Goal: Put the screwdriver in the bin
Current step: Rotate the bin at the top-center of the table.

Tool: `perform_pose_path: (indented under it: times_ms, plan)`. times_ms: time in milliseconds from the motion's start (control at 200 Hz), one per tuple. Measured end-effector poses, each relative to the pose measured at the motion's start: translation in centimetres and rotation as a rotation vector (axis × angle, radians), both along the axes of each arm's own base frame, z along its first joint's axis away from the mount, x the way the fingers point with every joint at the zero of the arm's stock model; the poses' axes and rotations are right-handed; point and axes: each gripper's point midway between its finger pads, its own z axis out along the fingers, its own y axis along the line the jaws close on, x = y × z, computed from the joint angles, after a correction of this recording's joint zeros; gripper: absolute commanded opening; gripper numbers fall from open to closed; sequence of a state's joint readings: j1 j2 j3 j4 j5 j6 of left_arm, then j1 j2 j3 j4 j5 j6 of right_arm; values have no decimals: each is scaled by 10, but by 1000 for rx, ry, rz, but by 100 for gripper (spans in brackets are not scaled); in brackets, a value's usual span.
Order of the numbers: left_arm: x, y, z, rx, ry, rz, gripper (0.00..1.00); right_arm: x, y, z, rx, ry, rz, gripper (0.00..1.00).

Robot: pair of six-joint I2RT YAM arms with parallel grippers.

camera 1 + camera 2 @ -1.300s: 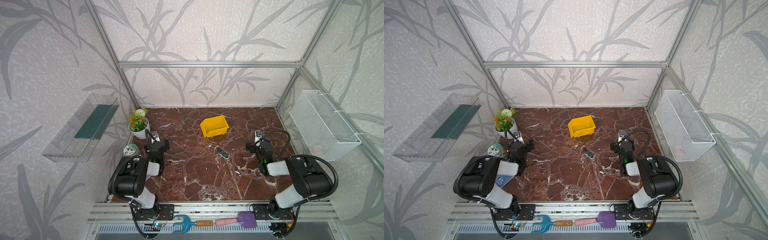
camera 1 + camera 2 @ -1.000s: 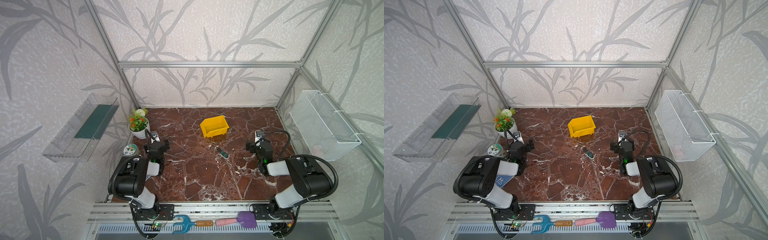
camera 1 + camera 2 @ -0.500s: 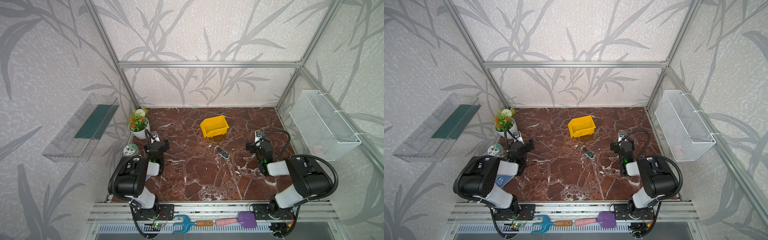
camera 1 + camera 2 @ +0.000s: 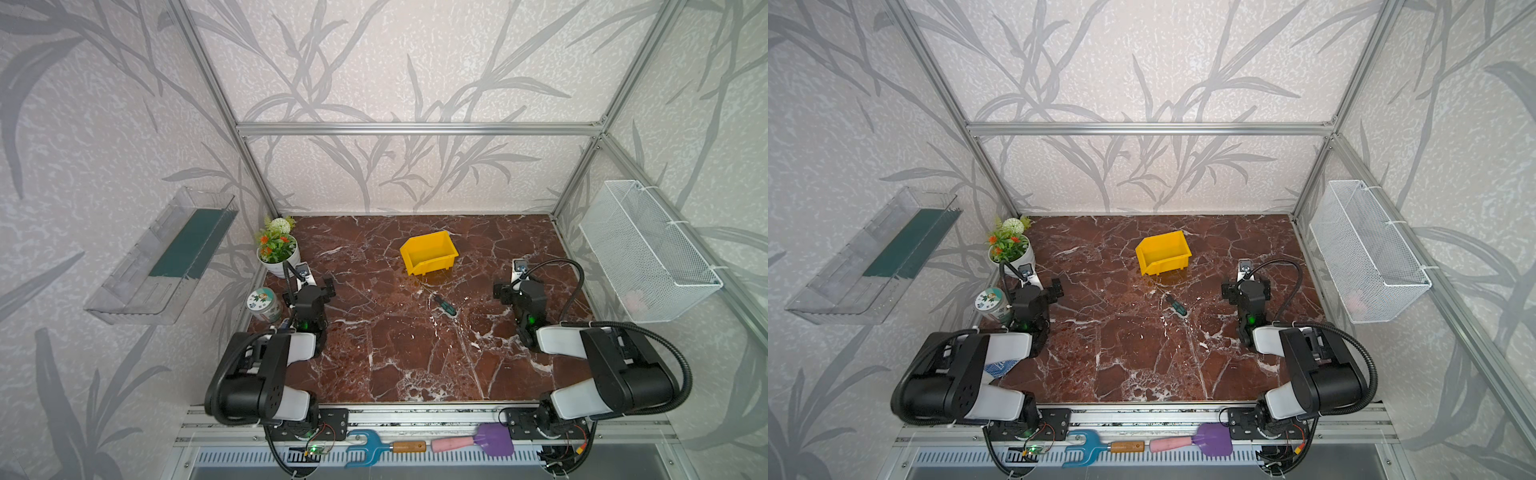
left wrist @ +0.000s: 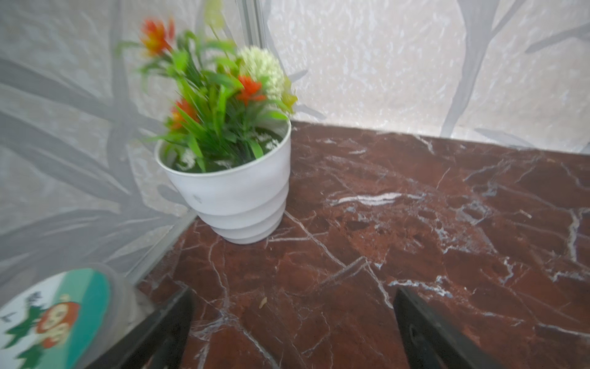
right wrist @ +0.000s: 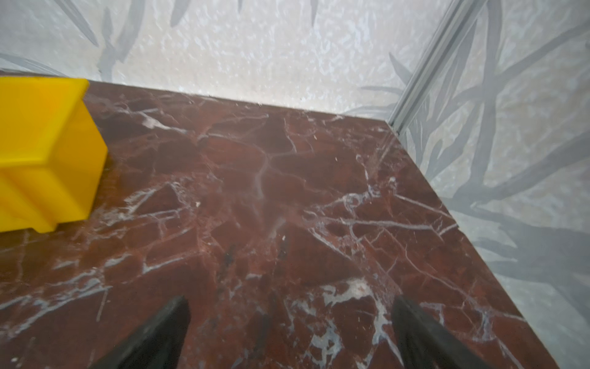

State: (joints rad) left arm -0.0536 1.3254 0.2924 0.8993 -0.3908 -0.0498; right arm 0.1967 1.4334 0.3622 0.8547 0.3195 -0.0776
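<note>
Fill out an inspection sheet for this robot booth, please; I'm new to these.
Surface: red-brown marble tabletop, no spills seen.
Job's things: small green-and-black screwdriver lies on the marble, outside the yellow plastic bin.
Clutter: white pot of fake flowers and round teal-lidded tin near the left arm; blue hand fork and purple trowel on the front rail.
Grippers: left gripper and right gripper open, empty.
Cables: black cable loops at each wrist.
Surroundings: clear plastic tray and white wire basket on patterned walls.

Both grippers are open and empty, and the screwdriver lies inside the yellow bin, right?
No: both top views show the screwdriver on the marble tabletop outside the yellow bin. The left gripper and right gripper are open and empty.
</note>
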Motion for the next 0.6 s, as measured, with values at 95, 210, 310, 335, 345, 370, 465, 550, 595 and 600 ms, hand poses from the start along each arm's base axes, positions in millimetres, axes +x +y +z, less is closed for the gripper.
perform_pose_path:
  times_ms: [95,210,310,335,345,370,465,550,595,600]
  plan:
    - [-12,-2,47,-36,-136,-5,99,-5,3,25,7,-53,-1,99]
    - [-17,-21,65,-48,-184,-47,99,-12,-4,50,112,-101,-59,99]
    - [-15,-57,51,-39,-111,-146,99,-11,-1,67,245,-104,-62,99]
    - [-14,-67,48,-36,-89,-173,99,-9,2,70,279,-95,-53,99]
    - [-14,-71,48,-35,-83,-185,100,-8,3,72,285,-91,-50,99]
    - [-12,-80,45,-33,-63,-211,99,-5,7,75,318,-79,-41,99]
    - [-4,-118,44,-25,1,-310,99,5,30,80,426,-5,-14,99]
    - [4,-152,47,-31,59,-402,99,12,62,70,490,109,4,99]
    - [6,-168,46,-44,96,-443,99,13,82,60,502,176,16,98]
    - [6,-169,46,-45,99,-446,99,13,85,58,501,187,18,98]
